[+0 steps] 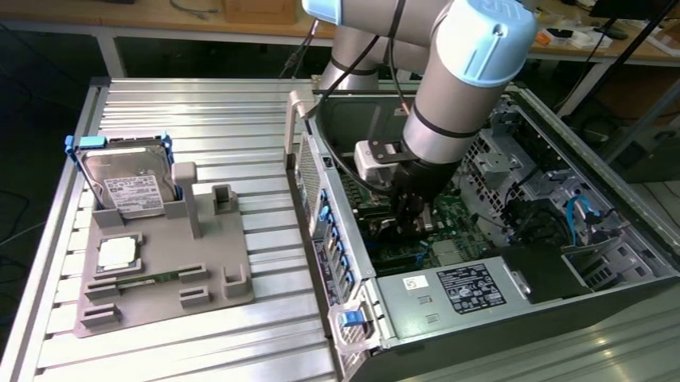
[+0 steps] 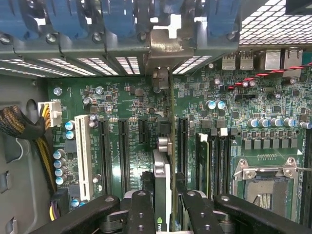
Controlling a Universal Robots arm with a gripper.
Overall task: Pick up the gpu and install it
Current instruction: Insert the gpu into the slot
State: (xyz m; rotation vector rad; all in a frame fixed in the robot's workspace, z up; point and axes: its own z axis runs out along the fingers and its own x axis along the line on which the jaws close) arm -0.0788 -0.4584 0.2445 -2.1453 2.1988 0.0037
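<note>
A ribbed metal surface [image 1: 212, 103] stood before a cluttered wooden surface [image 1: 191, 16]. At the exterior view's left, a grey tray [image 1: 212, 255] held the hard drive [image 1: 127, 187], its white label unreadable. Rightward, inside the open computer case [image 1: 595, 159], the gripper [image 2: 165, 200] had its jaws clamped on the gpu [image 2: 162, 170], held edge-on over the motherboard [image 2: 122, 102]. The power supply [image 1: 457, 290] label was too small to read.
</note>
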